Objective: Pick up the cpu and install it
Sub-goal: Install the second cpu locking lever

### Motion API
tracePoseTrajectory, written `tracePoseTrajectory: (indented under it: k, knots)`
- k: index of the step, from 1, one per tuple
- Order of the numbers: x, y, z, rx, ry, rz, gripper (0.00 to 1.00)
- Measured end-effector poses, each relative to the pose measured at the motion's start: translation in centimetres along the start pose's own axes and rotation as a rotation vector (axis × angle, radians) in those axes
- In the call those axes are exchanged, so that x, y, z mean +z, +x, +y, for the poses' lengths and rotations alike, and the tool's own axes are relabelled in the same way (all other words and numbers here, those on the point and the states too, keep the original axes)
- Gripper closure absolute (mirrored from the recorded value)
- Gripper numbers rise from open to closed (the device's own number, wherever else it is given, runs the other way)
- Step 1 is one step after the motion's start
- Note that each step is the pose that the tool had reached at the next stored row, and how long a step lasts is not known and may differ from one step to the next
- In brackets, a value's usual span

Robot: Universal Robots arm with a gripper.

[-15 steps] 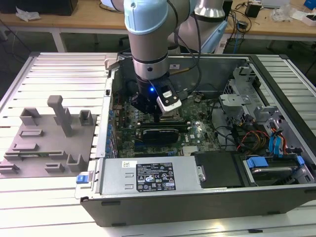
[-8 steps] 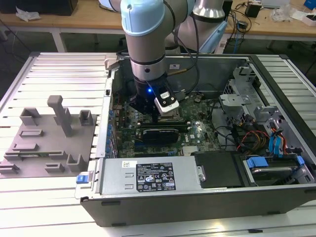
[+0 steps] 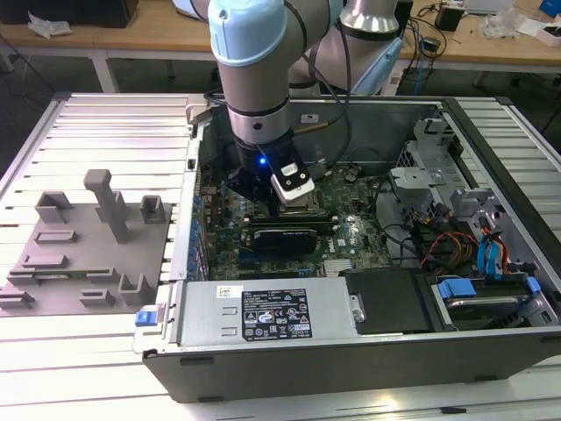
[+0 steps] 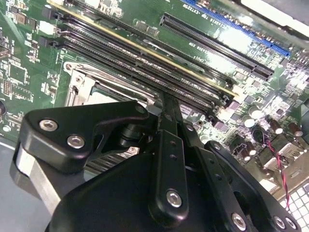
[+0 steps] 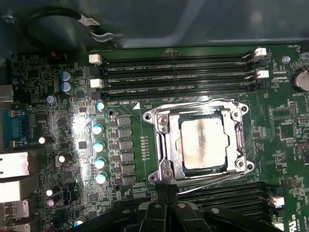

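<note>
The cpu (image 5: 205,143), a flat square chip with a dull silver top, lies flat inside the metal socket frame (image 5: 159,145) on the green motherboard (image 5: 125,188). My gripper (image 5: 166,186) hangs just above the board beside one edge of the socket. Its two black fingers (image 4: 168,121) are pressed together and hold nothing. In the exterior view the arm (image 3: 254,79) reaches down into the open computer case (image 3: 368,346), over the middle of the board. A corner of the socket frame (image 4: 77,79) shows past the fingers in the second wrist view.
Memory slots (image 5: 178,77) run along both sides of the socket, with capacitors (image 5: 98,145) nearby. A grey fixture plate with blocks (image 3: 88,254) lies on the exterior view's left. The power supply (image 3: 272,316), cables (image 3: 438,246) and drive cage (image 3: 429,167) crowd the case.
</note>
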State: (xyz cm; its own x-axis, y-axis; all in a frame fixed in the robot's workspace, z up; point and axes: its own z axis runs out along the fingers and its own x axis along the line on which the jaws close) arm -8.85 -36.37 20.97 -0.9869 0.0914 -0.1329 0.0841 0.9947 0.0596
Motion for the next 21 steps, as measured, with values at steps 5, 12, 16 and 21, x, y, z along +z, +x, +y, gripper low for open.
tracePoseTrajectory:
  k: [5,12,16,21]
  knots:
    - [0.01,0.02,-0.23,0.002,-0.0185,-0.0024,0.89]
    - [0.02,-0.02,-0.85,0.004,-0.0279,-0.0018,0.89]
    - [0.05,-0.01,-0.87,0.005,-0.0363,-0.0016,0.89]
    - [0.19,0.1,-0.89,0.006,-0.045,-0.0021,0.89]
